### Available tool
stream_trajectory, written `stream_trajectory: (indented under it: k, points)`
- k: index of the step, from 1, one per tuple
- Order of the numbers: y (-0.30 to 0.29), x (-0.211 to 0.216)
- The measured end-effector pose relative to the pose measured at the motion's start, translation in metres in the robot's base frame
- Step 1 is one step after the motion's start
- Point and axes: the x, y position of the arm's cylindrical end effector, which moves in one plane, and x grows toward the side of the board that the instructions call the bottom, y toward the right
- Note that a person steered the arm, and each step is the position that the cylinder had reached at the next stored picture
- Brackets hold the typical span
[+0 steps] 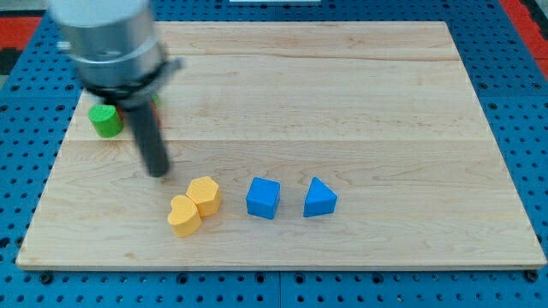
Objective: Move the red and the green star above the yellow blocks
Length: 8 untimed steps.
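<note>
A pale wooden board lies on a blue pegboard. Near its bottom edge sit two yellow blocks, touching each other, then a blue cube and a blue triangle block to the view's right, apart. A green block rests near the left edge, its shape a cylinder.

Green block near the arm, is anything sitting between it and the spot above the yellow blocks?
Nothing visible does. The green block sits at the view's left; bare board lies between it and the space above the yellow blocks. My tip stands below and right of it, beside that path.
</note>
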Motion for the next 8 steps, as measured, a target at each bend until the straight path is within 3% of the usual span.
stream_trajectory:
  k: [1,2,3,4,5,7,8]
  points:
    - [-0.032,-0.026]
    - [-0.103,-0.076]
    - [-0.127,-0.077]
    - [-0.121,-0.101]
    - [-0.081,-0.125]
    - [0.029,-0.132]
    - [0.006,-0.151]
